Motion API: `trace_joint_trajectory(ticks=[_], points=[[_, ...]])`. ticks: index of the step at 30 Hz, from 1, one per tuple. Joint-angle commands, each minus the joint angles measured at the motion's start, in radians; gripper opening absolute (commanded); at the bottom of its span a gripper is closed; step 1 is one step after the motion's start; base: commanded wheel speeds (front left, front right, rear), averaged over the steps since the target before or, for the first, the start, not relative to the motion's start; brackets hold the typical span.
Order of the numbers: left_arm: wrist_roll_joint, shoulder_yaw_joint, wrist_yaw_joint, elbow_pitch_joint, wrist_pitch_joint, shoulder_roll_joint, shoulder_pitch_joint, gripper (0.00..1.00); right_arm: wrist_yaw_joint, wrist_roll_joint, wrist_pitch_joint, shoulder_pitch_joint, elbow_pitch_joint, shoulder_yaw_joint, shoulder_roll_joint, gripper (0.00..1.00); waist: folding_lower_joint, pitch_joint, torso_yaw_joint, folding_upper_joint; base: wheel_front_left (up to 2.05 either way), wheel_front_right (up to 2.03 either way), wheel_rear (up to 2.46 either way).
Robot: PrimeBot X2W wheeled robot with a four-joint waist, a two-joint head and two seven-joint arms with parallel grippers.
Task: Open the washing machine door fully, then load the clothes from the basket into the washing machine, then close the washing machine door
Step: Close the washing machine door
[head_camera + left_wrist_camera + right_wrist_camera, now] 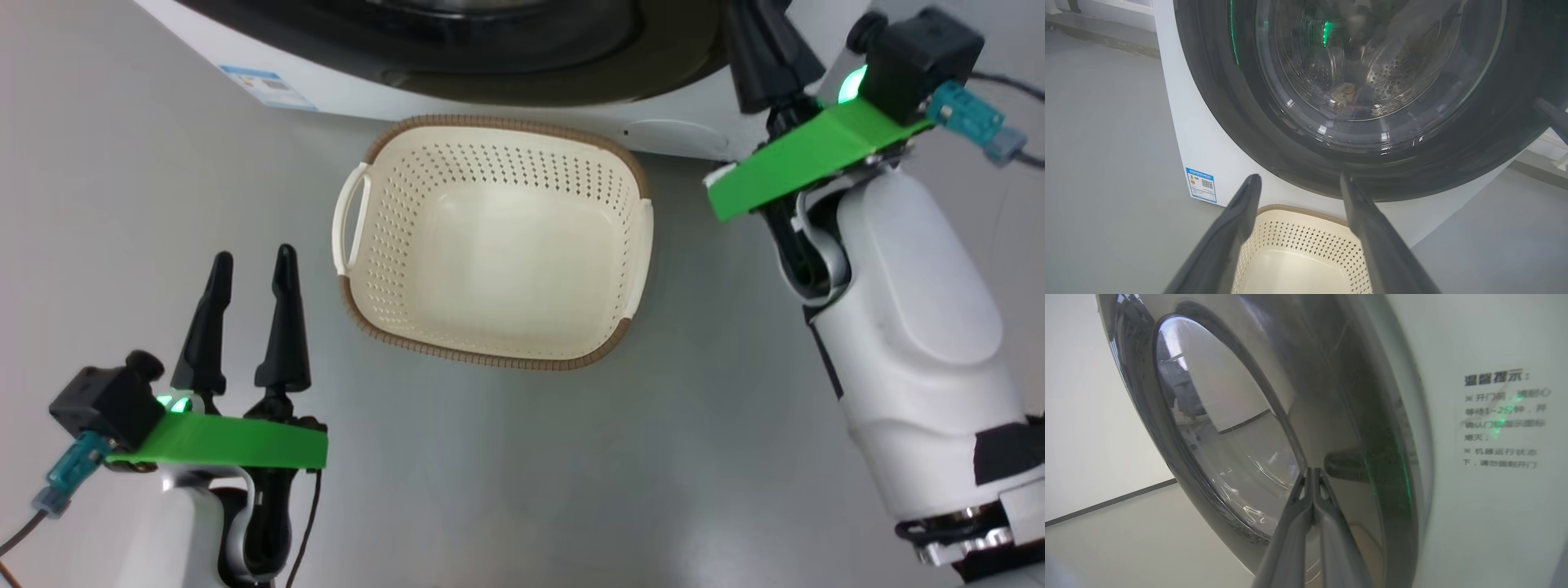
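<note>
The cream basket (371,237) with a brown rim stands on the floor in front of the washing machine (490,90), and nothing lies in it. The washing machine door (1474,143) lies flat against the machine's white front (1200,139). Through its glass, clothes (1345,94) show low in the steel drum. My left gripper (252,255) hovers open left of the basket, pointing over the basket rim (1298,210) at the door. My right gripper (1312,470) is shut, its tips against the door's black rim (1355,428), holding nothing.
Grey floor (694,425) spreads around the basket. A blue-and-white label (1201,184) marks the machine's lower left corner. A printed notice (1498,416) sits on the front panel right of the door. My right forearm (898,310) rises right of the basket.
</note>
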Motion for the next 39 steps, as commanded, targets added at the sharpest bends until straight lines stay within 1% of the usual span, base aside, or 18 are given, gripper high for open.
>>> trace_joint_trajectory(ticks=[1,2,4,6,7,8,19,31,39], points=[[-0.006,0.034,-0.002,-0.012,-0.006,0.037,0.010,1.00,-0.006,0.012,-0.005,0.047,-0.029,0.024,0.030,0.00,0.0000,-0.021,-0.015,0.0000,0.00,0.00,0.00],[-0.007,0.036,-0.002,-0.008,-0.006,0.040,0.014,1.00,-0.006,0.015,-0.005,0.061,-0.033,0.028,0.031,0.00,0.0000,-0.028,-0.020,0.0000,0.00,0.00,0.00],[-0.007,0.040,-0.002,-0.002,-0.006,0.047,0.022,1.00,-0.006,0.020,-0.005,0.089,-0.042,0.033,0.031,0.32,0.0000,-0.041,-0.030,0.0000,0.00,0.00,0.00],[-0.007,0.045,-0.002,0.004,-0.006,0.054,0.027,1.00,-0.006,0.023,-0.005,0.115,-0.047,0.038,0.032,0.47,0.0000,-0.053,-0.041,0.0000,0.00,0.00,0.00],[-0.006,0.047,-0.002,0.008,-0.006,0.058,0.028,1.00,-0.006,0.023,-0.005,0.127,-0.048,0.041,0.033,0.82,0.0000,-0.059,-0.046,0.0000,0.00,0.00,0.00],[-0.005,0.048,-0.002,0.011,-0.006,0.062,0.030,1.00,-0.006,0.024,-0.005,0.139,-0.051,0.044,0.033,1.00,0.0000,-0.065,-0.051,0.0000,0.00,0.00,0.00],[0.005,0.077,-0.002,0.049,-0.006,0.112,0.064,1.00,-0.006,0.029,-0.005,0.274,-0.068,0.042,0.038,1.00,0.0000,-0.145,-0.117,0.0000,0.00,0.00,0.00],[0.009,0.112,-0.002,0.055,-0.006,0.157,0.105,1.00,-0.006,0.026,-0.005,0.451,-0.102,-0.028,0.044,1.00,0.0000,-0.213,-0.221,0.0000,0.00,0.00,0.00],[0.007,0.123,-0.002,0.071,-0.006,0.179,0.128,1.00,-0.006,0.019,-0.005,0.503,-0.114,-0.065,0.045,1.00,0.0000,-0.236,-0.281,0.0000,0.00,0.00,0.00]])
